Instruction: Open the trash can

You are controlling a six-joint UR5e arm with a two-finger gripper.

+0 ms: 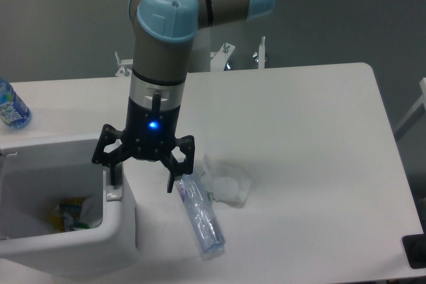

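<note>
Camera view, black end effector (144, 176) spread wide, empty, over boxy white plastic trash can (66, 244), lid open.

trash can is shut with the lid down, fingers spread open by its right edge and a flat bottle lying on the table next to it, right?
Not quite: the camera view shows the trash can open, with rubbish visible inside. The rest holds: the gripper fingers are spread open by its right edge, and a flat bottle lies on the table beside it.
</note>
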